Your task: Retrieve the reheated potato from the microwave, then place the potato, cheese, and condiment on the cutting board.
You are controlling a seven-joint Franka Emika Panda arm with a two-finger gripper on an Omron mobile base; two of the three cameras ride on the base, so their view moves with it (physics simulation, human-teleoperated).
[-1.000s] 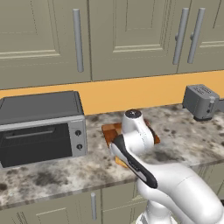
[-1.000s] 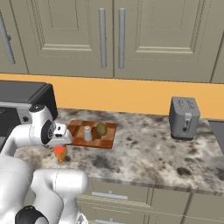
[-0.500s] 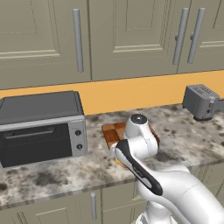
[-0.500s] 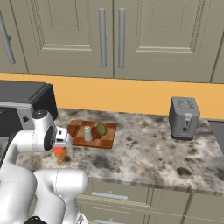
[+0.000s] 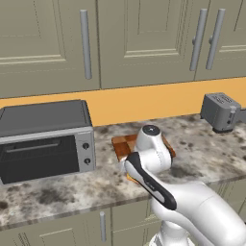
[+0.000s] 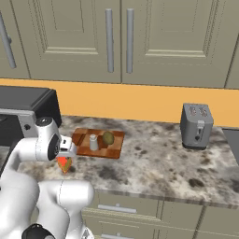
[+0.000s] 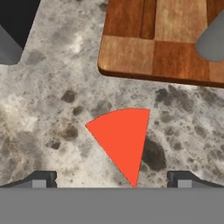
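Note:
The cheese (image 7: 122, 140), a wedge with a red top, lies on the speckled counter just in front of the cutting board (image 7: 157, 41). My gripper (image 7: 111, 180) is open right above the cheese, one fingertip on each side and neither touching it. In the right base view the gripper (image 6: 66, 154) hangs over the cheese (image 6: 64, 164) at the board's near left corner. The olive-brown potato (image 6: 108, 138) and the grey condiment shaker (image 6: 94, 142) stand on the checkered cutting board (image 6: 114, 151). The microwave is out of view.
A grey toaster oven (image 5: 45, 139) with knobs stands on the counter left of the board, its corner (image 7: 11, 30) close to the hand. A grey toaster (image 6: 196, 125) sits far right. Closed cabinets (image 6: 116, 39) hang above. The counter edge runs just in front of the cheese.
The hand has come down a little toward the cheese, with the fingers still spread. The potato, shaker and board have not moved.

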